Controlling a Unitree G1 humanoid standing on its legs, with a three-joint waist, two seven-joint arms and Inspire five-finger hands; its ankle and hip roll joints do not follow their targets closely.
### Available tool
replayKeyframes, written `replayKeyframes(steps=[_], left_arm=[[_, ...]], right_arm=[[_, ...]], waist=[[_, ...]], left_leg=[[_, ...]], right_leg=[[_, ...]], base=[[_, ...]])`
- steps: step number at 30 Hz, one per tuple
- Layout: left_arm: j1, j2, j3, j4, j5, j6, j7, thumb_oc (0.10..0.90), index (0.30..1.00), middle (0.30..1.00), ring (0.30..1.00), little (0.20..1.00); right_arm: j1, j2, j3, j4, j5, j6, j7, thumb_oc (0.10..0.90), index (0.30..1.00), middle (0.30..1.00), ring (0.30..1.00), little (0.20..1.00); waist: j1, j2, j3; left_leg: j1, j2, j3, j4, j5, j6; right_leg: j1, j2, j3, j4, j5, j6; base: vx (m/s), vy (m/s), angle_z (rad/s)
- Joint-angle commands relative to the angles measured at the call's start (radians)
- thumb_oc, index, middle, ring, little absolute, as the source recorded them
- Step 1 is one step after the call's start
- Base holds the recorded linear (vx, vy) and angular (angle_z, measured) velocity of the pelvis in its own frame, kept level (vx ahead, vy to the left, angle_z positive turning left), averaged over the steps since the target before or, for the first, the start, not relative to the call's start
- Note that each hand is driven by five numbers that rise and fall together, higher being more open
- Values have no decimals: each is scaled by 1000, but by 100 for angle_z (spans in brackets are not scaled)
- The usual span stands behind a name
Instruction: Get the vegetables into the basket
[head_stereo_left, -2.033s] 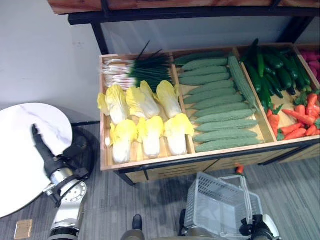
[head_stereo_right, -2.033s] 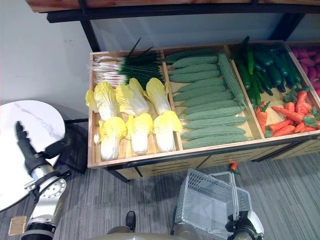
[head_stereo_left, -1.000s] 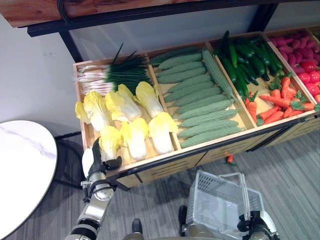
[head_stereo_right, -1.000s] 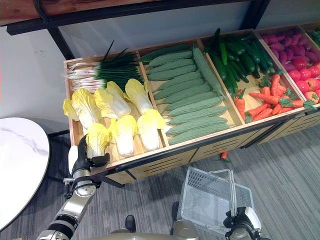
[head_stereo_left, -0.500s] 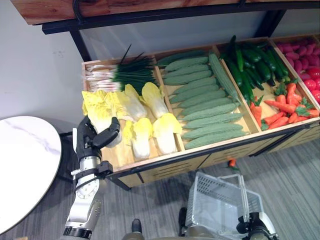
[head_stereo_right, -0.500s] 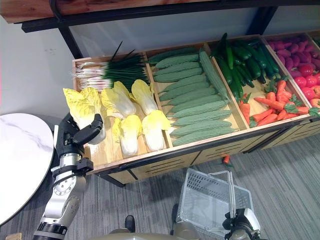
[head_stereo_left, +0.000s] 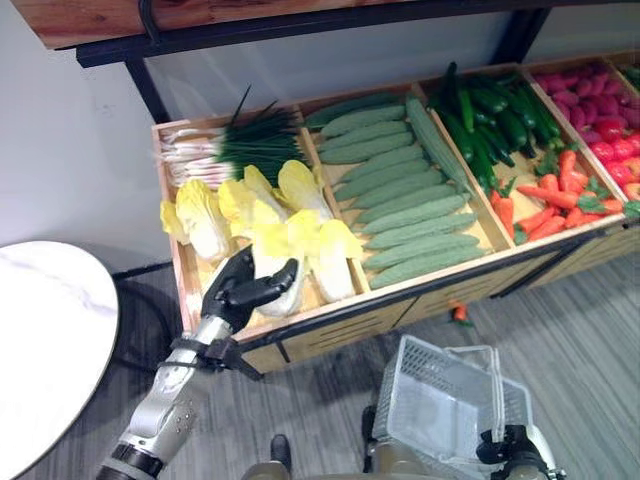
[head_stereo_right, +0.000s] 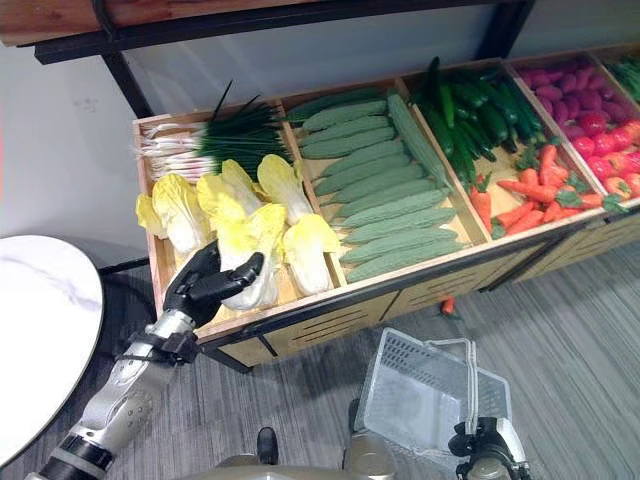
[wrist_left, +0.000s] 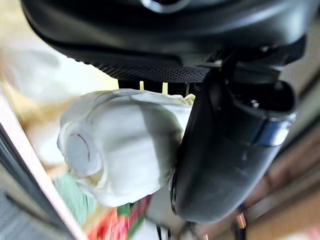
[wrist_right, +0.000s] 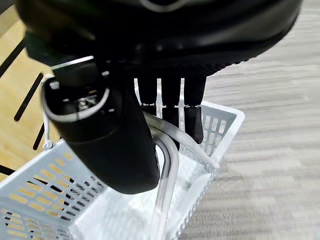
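So far the white plastic basket (head_stereo_left: 440, 410) at lower right, its handles gripped by the right hand (wrist_right: 165, 107), holds no vegetables, while the left hand (head_stereo_right: 205, 280) clasps a yellow-leaved, white-stemmed cabbage (head_stereo_right: 250, 250) just above the wooden crate (head_stereo_right: 155, 265) left of centre.

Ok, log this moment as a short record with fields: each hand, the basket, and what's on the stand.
left hand: shut on a cabbage at the stand's front left
right hand: fingers curled round the basket handle
basket: empty, below the stand
stand: scallions, cabbages, cucumbers, carrots
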Motion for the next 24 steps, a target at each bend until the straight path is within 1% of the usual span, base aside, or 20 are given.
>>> replayKeyframes(steps=[1, 2, 3, 5, 6, 7, 8, 9, 10, 11, 12, 13, 14, 16, 17, 18, 20, 22, 23, 24], left_arm=[[-37, 14, 73, -151, 25, -106, -50, 400, 300, 300, 300, 300], [-38, 15, 73, -148, 34, -104, -49, 400, 300, 300, 300, 300], [-31, 14, 80, -148, 46, -102, -48, 400, 300, 300, 300, 300], [-25, 7, 87, -148, 42, -99, -48, 400, 300, 300, 300, 300], [-19, 7, 90, -149, 43, -99, -47, 400, 300, 300, 300, 300], [3, 9, 107, -164, 44, -94, -46, 400, 300, 300, 300, 300], [18, 14, 119, -165, 48, -91, -50, 400, 300, 300, 300, 300], [21, 13, 124, -159, 48, -90, -52, 400, 300, 300, 300, 300], [21, 13, 124, -159, 48, -90, -53, 400, 300, 300, 300, 300], [27, 10, 126, -150, 55, -88, -51, 400, 300, 300, 300, 300], [27, 10, 126, -149, 55, -88, -51, 400, 300, 300, 300, 300], [27, 2, 123, -145, 54, -90, -46, 400, 300, 300, 300, 300], [26, 1, 122, -145, 55, -90, -46, 400, 300, 300, 300, 300], [28, -13, 116, -143, 44, -90, -40, 400, 300, 300, 300, 300], [27, -14, 116, -142, 44, -90, -40, 400, 300, 300, 300, 300], [21, -23, 107, -142, 38, -89, -36, 400, 300, 300, 300, 300], [6, -36, 93, -132, 29, -85, -34, 400, 300, 300, 300, 300], [-1, -42, 87, -130, 28, -85, -31, 400, 300, 300, 300, 300], [-11, -49, 80, -127, 31, -82, -31, 400, 300, 300, 300, 300], [-14, -53, 76, -126, 34, -82, -33, 400, 300, 300, 300, 300]], right_arm=[[-9, -29, 34, 14, 35, 12, -9, 400, 300, 300, 300, 300], [-10, -31, 37, 18, 26, 12, -6, 400, 300, 300, 300, 300], [-11, -30, 43, 30, 18, 14, -7, 400, 300, 300, 300, 300], [-13, -26, 43, 46, 19, 15, -7, 400, 300, 300, 300, 300], [-15, -26, 43, 50, 19, 16, -6, 400, 300, 300, 300, 300], [-17, -28, 43, 54, 16, 18, -6, 400, 300, 300, 300, 300], [-22, -32, 49, 52, 14, 18, -6, 400, 300, 300, 300, 300], [-23, -30, 53, 49, 12, 17, -5, 400, 300, 300, 300, 300], [-23, -30, 54, 49, 12, 17, -5, 400, 300, 300, 300, 300], [-18, -29, 54, 46, 12, 15, -4, 400, 300, 300, 300, 300], [-18, -29, 54, 46, 12, 15, -3, 400, 300, 300, 300, 300], [-15, -30, 52, 44, 16, 16, -4, 400, 300, 300, 300, 300], [-14, -31, 52, 43, 17, 16, -4, 400, 300, 300, 300, 300], [-9, -42, 45, 28, 27, 14, -14, 400, 300, 300, 300, 300], [-9, -43, 45, 28, 27, 15, -14, 400, 300, 300, 300, 300], [-8, -50, 42, 22, 34, 13, -20, 400, 300, 300, 300, 300], [-11, -63, 30, 20, 53, 9, -36, 400, 300, 300, 300, 300], [-10, -66, 28, 19, 59, 8, -41, 400, 300, 300, 300, 300], [-7, -75, 20, 0, 76, -3, -51, 400, 300, 300, 300, 300], [-12, -86, 26, -13, 79, -8, -54, 400, 300, 300, 300, 300]], waist=[[51, 14, -10], [68, 23, -7], [73, 25, -10], [81, 26, -17], [87, 29, -21], [106, 33, -34], [118, 23, -44], [120, 21, -46], [121, 21, -46], [119, 23, -53], [119, 23, -53], [112, 30, -54], [112, 31, -54], [96, 43, -47], [96, 44, -47], [85, 58, -41], [72, 77, -29], [68, 82, -26], [54, 89, -14], [53, 91, -7]], left_leg=[[3, 82, 42, 36, -82, -26], [-8, 88, 78, 47, -81, -21], [-12, 92, 110, 45, -74, -17], [-23, 98, 142, 52, -67, -9], [-25, 99, 156, 54, -67, -7], [-25, 107, 177, 61, -82, -14], [-29, 112, 213, 79, -81, -25], [-26, 114, 223, 80, -79, -27], [-25, 115, 224, 79, -78, -28], [-26, 127, 241, 94, -73, -38], [-26, 128, 241, 95, -73, -39], [-30, 144, 245, 99, -59, -52], [-30, 145, 244, 99, -58, -53], [-27, 171, 248, 84, -22, -77], [-27, 172, 248, 83, -21, -78], [-26, 194, 250, 74, 5, -96], [-31, 223, 249, 75, 35, -120], [-37, 231, 245, 81, 39, -125], [-47, 263, 240, 126, 46, -147], [-55, 271, 215, 164, 38, -152]], right_leg=[[-30, -131, -125, 0, 93, 95], [-20, -150, -216, 49, 47, 82], [2, -147, -240, 97, 7, 71], [22, -129, -222, 165, -38, 62], [32, -125, -232, 182, -54, 56], [77, -135, -286, 208, -89, 64], [128, -139, -344, 148, -80, 73], [129, -136, -354, 132, -82, 75], [130, -135, -353, 131, -81, 74], [141, -119, -364, 106, -114, 68], [141, -118, -364, 105, -114, 67], [151, -100, -370, 85, -137, 56], [152, -99, -371, 84, -137, 55], [152, -70, -367, 69, -159, 40], [152, -69, -367, 69, -159, 39], [149, -46, -363, 62, -175, 27], [144, -16, -353, 57, -191, 9], [144, -5, -347, 51, -195, 1], [153, 21, -337, 33, -202, -16], [159, 38, -319, 19, -207, -25]], base=[[-281, 206, -141], [-313, 240, -176], [-231, 143, -186], [-157, 63, -158], [-92, 14, -92], [-64, -80, -39], [-31, -123, -42], [-26, -115, -63], [2, -156, -94], [10, -121, -102], [9, -237, -56], [0, -126, -28], [-14, -271, -5], [-26, -210, -9], [-24, -228, -25], [-27, -247, -28], [-43, -298, -10], [-17, -202, -11], [6, -259, -16], [-65, -305, -10]])
